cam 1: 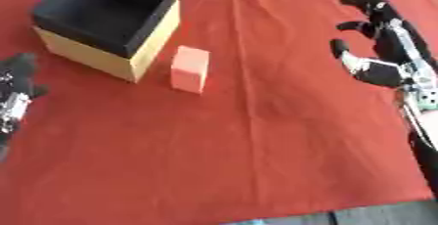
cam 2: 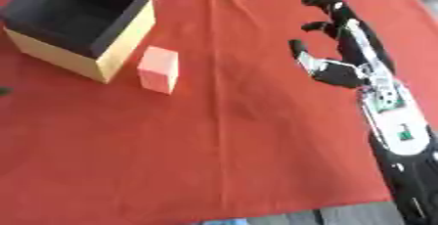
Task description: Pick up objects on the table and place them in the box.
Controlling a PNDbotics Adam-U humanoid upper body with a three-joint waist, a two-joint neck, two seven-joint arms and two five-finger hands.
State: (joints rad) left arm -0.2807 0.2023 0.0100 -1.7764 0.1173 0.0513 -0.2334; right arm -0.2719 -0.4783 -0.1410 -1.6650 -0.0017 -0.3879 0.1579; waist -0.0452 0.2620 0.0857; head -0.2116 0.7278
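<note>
right hand (cam 2: pixel 342 48) hovers open, well apart from orange block (cam 1: pixel 189 68).

A cloth (cam 1: pixel 256 146) covers the table, and everything lies on its far half. The open box (cam 1: pixel 107 21) sits at the cloth's far left corner, turned askew so that one corner points toward the near edge. A small block (cam 1: pixel 189 68) stands upright just beside the box, to its right and slightly nearer. The left hand (cam 1: pixel 15 84) hovers at the cloth's left edge, nearer than the box. The right hand (cam 2: pixel 342 48) lies over the right edge, fingers straight and pointing to the far edge, well apart from the block.
</note>
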